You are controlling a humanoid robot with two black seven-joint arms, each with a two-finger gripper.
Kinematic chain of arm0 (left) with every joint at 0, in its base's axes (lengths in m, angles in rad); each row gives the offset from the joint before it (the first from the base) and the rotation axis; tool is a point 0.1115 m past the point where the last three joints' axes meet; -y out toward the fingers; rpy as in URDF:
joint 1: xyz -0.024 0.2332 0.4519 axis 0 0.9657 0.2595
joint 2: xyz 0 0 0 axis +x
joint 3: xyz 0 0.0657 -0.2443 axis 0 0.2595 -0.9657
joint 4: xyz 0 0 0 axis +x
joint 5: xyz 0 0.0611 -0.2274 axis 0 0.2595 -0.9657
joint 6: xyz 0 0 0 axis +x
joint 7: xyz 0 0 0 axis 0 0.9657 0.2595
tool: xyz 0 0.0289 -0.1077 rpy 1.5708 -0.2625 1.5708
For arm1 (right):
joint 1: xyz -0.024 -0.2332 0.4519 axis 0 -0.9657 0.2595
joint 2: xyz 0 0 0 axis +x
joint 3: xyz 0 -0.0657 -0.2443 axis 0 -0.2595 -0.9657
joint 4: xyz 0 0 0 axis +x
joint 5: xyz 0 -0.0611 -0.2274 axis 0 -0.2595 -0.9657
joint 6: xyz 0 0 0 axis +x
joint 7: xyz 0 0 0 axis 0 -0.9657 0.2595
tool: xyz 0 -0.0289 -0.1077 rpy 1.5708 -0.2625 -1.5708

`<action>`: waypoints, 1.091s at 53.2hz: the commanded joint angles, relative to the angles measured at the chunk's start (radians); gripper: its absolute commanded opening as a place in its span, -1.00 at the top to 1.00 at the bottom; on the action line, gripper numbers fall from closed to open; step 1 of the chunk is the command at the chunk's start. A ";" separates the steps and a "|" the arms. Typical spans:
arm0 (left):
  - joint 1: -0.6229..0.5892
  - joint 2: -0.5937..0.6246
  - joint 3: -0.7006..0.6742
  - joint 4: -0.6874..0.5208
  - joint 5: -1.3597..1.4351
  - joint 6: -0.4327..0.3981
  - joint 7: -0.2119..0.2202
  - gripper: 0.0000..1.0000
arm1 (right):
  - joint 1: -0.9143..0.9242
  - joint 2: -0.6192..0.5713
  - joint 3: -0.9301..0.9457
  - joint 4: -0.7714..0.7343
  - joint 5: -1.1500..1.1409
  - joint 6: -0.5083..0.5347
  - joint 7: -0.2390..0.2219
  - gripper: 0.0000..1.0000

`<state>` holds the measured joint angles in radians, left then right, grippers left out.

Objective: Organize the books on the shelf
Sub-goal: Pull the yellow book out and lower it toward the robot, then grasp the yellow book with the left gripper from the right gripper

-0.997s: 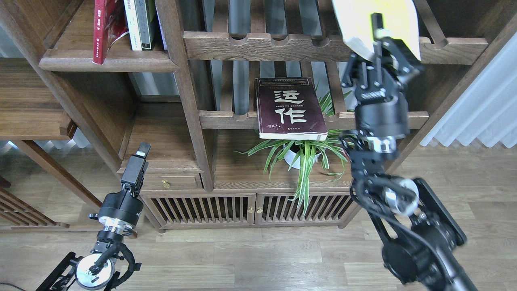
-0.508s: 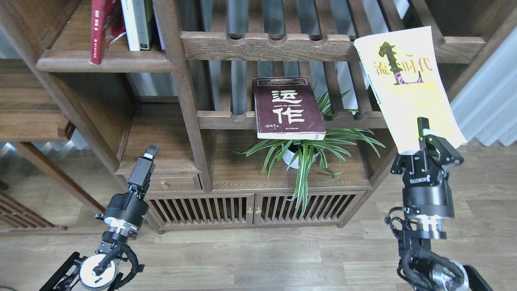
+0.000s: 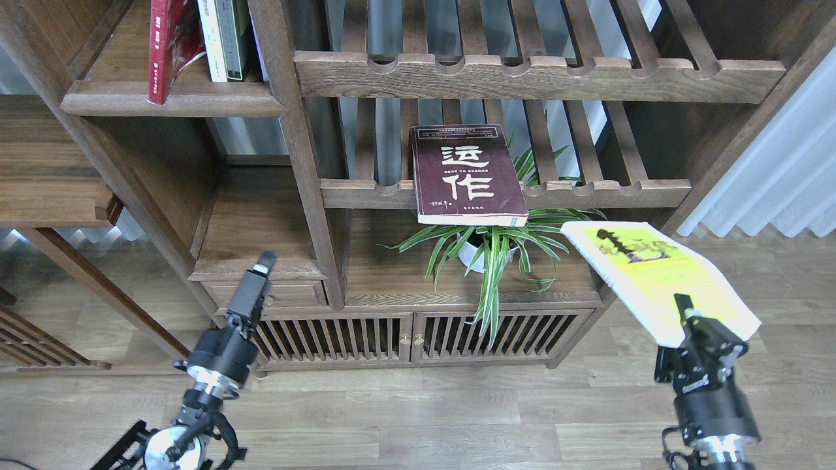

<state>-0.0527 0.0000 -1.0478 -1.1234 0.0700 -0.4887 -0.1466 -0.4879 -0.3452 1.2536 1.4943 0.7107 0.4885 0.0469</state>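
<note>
Books sit in two separate places across the walnut bookcase. The yellow-green book is pinched at its near edge by the right gripper, low on the right in front of the bookcase, held clear of any surface with its cover facing up and tilted, the far end reaching toward the lower slatted rack. The dark maroon book with big white characters lies on that same rack, leaning back against the slats, its lower edge hanging over the scalloped front rail. Just beneath it a spider plant in a white pot spreads its leaves over the cabinet top. The red book stands tilted on the solid shelf at upper left, its foot at the rounded front lip, beside a white-spined volume and a dark-green-spined volume that stand upright. The left gripper is raised in front of the small drawer at lower left; its fingers look pressed together and hold nothing. A second slatted rack runs across the top, bare where it shows.
</note>
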 commanded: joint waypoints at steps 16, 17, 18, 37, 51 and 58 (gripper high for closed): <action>0.004 0.000 0.308 -0.045 -0.321 0.000 0.005 -1.00 | 0.149 0.026 -0.276 -0.104 -0.014 0.000 -0.091 0.81; 0.004 0.000 0.317 -0.045 -0.331 0.000 0.007 -1.00 | 0.153 0.028 -0.284 -0.104 -0.014 0.000 -0.093 0.81; 0.004 0.000 0.328 -0.045 -0.340 0.000 0.007 -1.00 | 0.155 0.032 -0.293 -0.104 -0.014 0.000 -0.094 0.81; 0.028 0.000 0.423 -0.042 -0.383 0.000 0.002 -1.00 | 0.141 0.094 -0.392 -0.108 -0.042 0.000 -0.124 0.80; 0.048 0.000 0.446 -0.026 -0.386 0.000 0.001 -1.00 | 0.085 0.192 -0.413 -0.104 -0.149 0.000 -0.128 0.80; 0.048 0.000 0.462 -0.015 -0.395 0.000 0.002 -1.00 | 0.057 0.224 -0.434 -0.104 -0.191 0.000 -0.130 0.80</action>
<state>-0.0057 0.0001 -0.6000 -1.1470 -0.3188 -0.4887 -0.1457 -0.4059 -0.1507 0.8392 1.3896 0.5562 0.4889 -0.0817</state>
